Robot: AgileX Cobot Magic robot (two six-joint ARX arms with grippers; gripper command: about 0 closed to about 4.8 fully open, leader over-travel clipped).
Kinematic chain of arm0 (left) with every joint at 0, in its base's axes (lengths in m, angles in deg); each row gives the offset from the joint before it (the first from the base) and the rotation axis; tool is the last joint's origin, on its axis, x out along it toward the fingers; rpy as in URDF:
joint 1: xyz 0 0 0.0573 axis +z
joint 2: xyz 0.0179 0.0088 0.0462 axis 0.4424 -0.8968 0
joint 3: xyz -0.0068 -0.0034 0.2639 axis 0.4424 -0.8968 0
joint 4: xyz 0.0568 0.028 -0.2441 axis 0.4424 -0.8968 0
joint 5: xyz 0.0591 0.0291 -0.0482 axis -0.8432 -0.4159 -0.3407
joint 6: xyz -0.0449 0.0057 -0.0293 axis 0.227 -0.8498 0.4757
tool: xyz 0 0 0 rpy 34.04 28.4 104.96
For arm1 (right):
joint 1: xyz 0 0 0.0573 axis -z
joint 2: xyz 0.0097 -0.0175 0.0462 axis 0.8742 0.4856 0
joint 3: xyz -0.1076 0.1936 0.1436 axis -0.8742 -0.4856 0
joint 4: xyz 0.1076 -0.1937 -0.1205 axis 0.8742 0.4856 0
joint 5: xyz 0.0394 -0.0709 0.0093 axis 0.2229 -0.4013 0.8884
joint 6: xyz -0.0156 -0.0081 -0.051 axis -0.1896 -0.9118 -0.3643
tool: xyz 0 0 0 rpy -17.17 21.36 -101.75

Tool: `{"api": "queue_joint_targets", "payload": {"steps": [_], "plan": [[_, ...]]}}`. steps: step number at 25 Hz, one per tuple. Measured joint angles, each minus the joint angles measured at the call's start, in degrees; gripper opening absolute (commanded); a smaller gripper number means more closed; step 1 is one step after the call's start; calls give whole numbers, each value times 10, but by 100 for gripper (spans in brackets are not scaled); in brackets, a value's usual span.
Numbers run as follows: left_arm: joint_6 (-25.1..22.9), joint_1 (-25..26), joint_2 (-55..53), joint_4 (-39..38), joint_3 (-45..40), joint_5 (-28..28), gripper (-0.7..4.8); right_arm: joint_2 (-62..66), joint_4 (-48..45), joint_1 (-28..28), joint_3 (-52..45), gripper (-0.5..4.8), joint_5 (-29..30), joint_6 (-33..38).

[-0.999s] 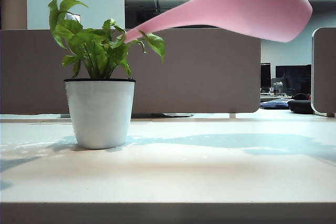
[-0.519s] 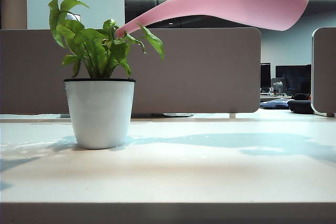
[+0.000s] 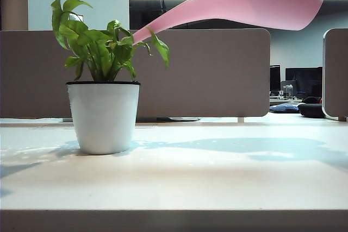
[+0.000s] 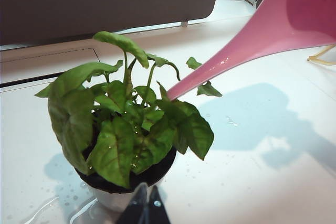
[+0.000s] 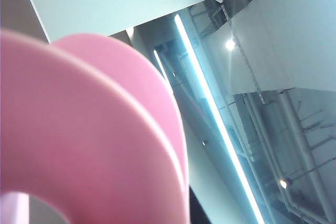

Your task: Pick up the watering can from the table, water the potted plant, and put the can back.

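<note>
One pink watering can [image 3: 261, 1] tilted high above table [image 3: 217, 177], spout tip among leaves of potted plant [image 3: 103, 101]. Left gripper [image 4: 143, 211] near pot, fingers pressed together. Right gripper unseen; can't tell finger state, can fills part of its view. Versus half-second ago: spout tip slightly back toward can's side.

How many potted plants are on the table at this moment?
1. The potted plant stands on the left part of the table, under the spout tip of the tilted watering can. Nothing suggests another, though the view's edges cut the table off.
</note>
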Motion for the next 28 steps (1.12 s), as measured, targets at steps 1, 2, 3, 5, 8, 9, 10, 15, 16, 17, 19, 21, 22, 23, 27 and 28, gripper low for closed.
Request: {"api": "queue_joint_targets", "payload": {"steps": [1,2,3,5,8,9,10,15,16,17,19,21,22,23,27,28], "plan": [[0,0,0,0,0,0,-4,0,0,0,0,120,0,0],[0,0,0,0,0,0,-4,0,1,0,0,121,-1,1],[0,0,0,0,0,0,-4,0,1,0,0,121,-1,3],[0,0,0,0,0,0,-4,0,4,0,0,121,-7,10],[0,0,0,0,0,0,-4,3,8,0,0,121,-32,14],[0,0,0,0,0,0,-4,8,10,0,0,121,-54,21],[0,0,0,0,0,0,-4,10,13,0,0,121,-62,27],[0,0,0,0,0,0,-4,13,48,0,0,121,-105,152],[0,0,0,0,0,0,-4,12,50,0,0,121,-109,168],[0,0,0,0,0,0,-4,12,53,0,0,121,-113,180],[0,0,0,0,0,0,-4,12,63,0,0,121,-123,202],[0,0,0,0,0,0,-4,12,81,2,0,121,-125,223],[0,0,0,0,0,0,-4,13,91,5,0,121,-125,235],[0,0,0,0,0,0,-4,14,98,8,0,121,-124,248],[0,0,0,0,0,0,-4,18,123,36,-12,121,-134,394],[0,0,0,0,0,0,-4,19,124,43,-14,121,-135,423]]}}
